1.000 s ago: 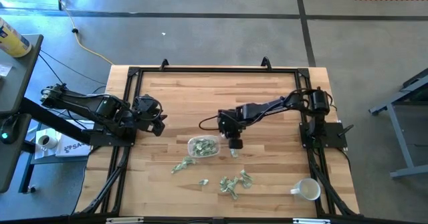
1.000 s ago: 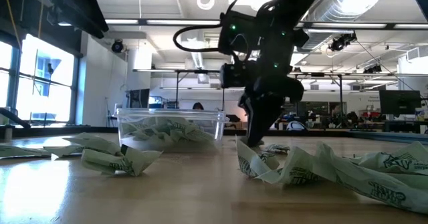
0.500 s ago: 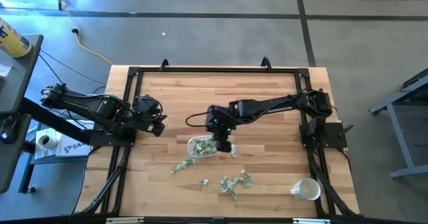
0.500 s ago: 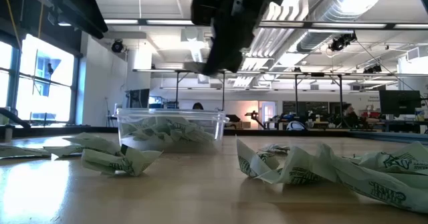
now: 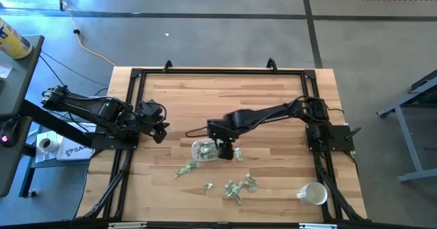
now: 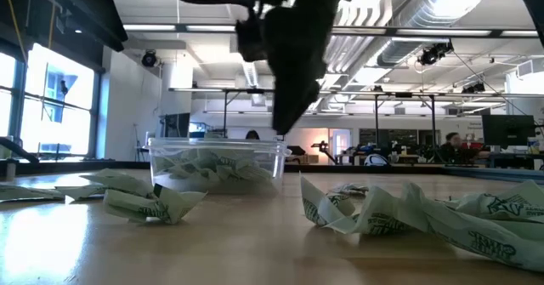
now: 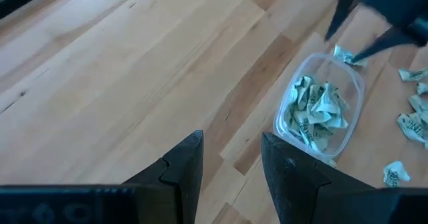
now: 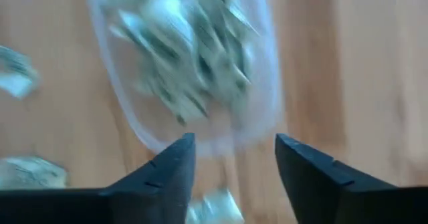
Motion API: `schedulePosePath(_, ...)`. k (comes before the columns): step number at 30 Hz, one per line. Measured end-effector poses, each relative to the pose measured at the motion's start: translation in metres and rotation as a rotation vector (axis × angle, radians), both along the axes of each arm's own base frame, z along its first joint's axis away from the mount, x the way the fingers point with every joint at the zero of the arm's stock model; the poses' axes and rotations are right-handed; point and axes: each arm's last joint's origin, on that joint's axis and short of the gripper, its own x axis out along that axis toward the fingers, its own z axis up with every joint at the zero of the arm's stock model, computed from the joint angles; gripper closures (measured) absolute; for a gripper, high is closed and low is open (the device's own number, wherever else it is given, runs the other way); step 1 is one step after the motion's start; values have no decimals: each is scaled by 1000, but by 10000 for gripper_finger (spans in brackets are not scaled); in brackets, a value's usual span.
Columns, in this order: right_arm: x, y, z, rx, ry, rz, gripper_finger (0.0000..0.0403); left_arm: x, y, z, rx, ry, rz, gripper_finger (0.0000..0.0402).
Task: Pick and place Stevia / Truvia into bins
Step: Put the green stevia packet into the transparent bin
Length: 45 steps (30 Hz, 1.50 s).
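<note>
From above, the right gripper (image 5: 223,147) hangs over the tub's (image 5: 202,151) right end at mid-table. The tub's long axis runs left to right. Loose packets (image 5: 239,187) lie scattered on the table (image 5: 273,92) near the front edge, with a mug (image 5: 314,193) at the front right. The left gripper (image 5: 161,126) waits at the left edge.

At table height, the right gripper (image 6: 287,123) is seen clear above the tub (image 6: 216,162), touching nothing; crumpled packets (image 6: 399,213) lie in front.

The left wrist camera shows its fingers (image 7: 184,164) apart and empty, and the tub (image 7: 354,117) heaped with packets (image 7: 314,110).

The right wrist camera shows fingers (image 8: 170,167) spread, empty, above the filled tub (image 8: 267,83).
</note>
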Motion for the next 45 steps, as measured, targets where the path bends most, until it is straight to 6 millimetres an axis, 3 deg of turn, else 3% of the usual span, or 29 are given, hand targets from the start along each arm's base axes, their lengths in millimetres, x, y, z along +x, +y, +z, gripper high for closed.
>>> schedulePosePath(3,-16,12,-6,-9,115,-61,176,0,0,0,2,5,-2,218)
schedulePosePath(7,-33,35,-30,2,200,-167,151,0,0,0,18,12,-21,218)
schedulePosePath(13,-41,70,-42,-74,104,-332,142,0,0,0,25,19,-28,218)
schedulePosePath(16,-46,78,-49,-119,69,-426,145,-1,0,-1,28,22,-31,218)
schedulePosePath(21,-58,76,-61,-132,113,-521,154,-1,0,-1,39,27,-45,218)
schedulePosePath(27,-63,77,-45,-149,68,-551,162,-1,-1,-1,17,32,-61,218)
schedulePosePath(31,-67,71,-47,-201,94,-562,162,0,-1,-1,14,32,-62,218)
schedulePosePath(40,-68,44,-80,-25,93,-540,163,0,-1,-1,14,29,-61,218)
schedulePosePath(45,-70,34,-83,-24,120,-532,180,0,-1,-1,12,28,-57,218)
